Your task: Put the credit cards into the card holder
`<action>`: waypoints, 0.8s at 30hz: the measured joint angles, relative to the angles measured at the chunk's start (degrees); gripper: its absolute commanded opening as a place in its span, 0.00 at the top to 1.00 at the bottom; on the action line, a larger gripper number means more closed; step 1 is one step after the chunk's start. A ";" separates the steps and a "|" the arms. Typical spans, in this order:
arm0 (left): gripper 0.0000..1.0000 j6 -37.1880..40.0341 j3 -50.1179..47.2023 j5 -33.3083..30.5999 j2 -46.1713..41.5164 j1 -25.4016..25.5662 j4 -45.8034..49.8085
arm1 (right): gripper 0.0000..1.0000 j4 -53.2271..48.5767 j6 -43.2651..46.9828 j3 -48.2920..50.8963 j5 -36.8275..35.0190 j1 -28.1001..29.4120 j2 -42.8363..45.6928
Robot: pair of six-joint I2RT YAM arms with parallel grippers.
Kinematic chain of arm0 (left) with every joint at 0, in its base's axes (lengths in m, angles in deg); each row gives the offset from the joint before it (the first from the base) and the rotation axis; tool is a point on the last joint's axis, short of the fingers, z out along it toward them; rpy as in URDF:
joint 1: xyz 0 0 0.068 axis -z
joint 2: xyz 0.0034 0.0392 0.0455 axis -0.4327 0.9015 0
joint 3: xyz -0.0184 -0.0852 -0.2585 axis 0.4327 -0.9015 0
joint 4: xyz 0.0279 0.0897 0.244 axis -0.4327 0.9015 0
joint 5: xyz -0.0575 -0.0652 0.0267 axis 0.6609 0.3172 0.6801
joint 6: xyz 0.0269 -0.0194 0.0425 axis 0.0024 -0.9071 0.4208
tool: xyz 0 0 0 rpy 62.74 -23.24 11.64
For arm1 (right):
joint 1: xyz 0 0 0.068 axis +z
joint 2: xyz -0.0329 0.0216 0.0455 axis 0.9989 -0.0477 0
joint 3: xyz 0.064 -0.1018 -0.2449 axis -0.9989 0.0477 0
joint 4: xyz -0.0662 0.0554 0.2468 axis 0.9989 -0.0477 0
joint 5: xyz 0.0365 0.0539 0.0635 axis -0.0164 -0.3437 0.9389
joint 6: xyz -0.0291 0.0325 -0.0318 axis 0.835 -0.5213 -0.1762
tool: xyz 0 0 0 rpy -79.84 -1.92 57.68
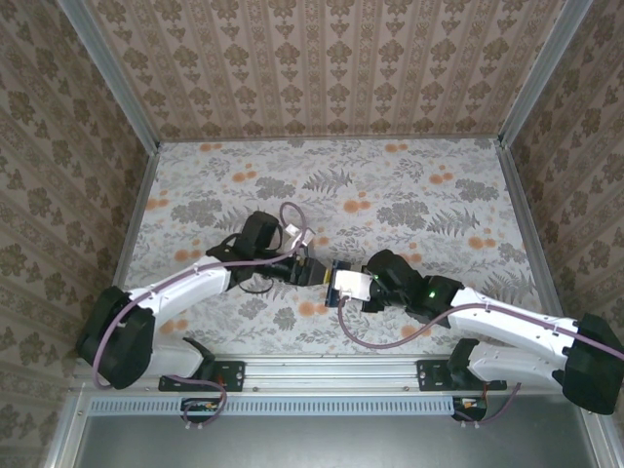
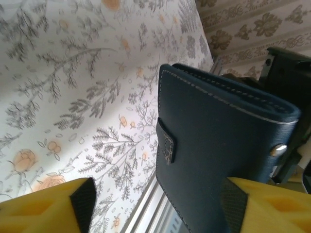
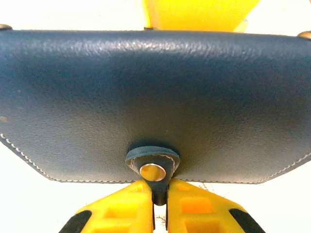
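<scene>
— How many of each?
— One card holder (image 3: 155,92), two grippers. Nearest in the right wrist view, bottom centre, the right gripper (image 3: 159,196) is pinched tight on the holder's snap tab (image 3: 152,165).
— Which way does the holder lie?
— Long axis left to right across that frame, tab pointing down. From the top it sits mid-frame between both arms.
— The left gripper (image 2: 158,196)?
— Spread wide, gripping nothing. The holder is beside its lower-right finger, and the floral table (image 2: 73,97) lies beyond.
</scene>
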 measured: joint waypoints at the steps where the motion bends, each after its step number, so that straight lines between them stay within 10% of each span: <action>1: 0.17 -0.31 -0.26 0.20 -1.20 -0.96 0.00 | 0.90 0.09 0.00 0.00 -0.31 0.00 -0.02; 10: 0.29 -0.63 -0.09 0.72 -3.39 0.07 0.92 | 0.91 1.70 0.15 0.00 -0.50 0.11 -1.07; 15: 0.71 -1.33 0.07 -0.46 -0.63 1.16 1.40 | 0.87 4.76 0.11 0.09 -0.26 0.22 -1.05; 18: 1.00 -2.36 0.11 -0.66 -0.59 1.33 0.46 | 0.59 6.43 -0.55 0.48 -0.46 0.20 -1.05; 21: 1.00 -3.39 0.11 -1.68 -0.59 1.33 -0.37 | 0.29 11.17 -2.91 2.27 -1.64 0.22 -0.87; 24: 1.00 -5.66 0.02 -3.74 -0.59 0.96 -1.84 | 0.23 13.14 -7.74 3.50 -3.45 0.11 0.15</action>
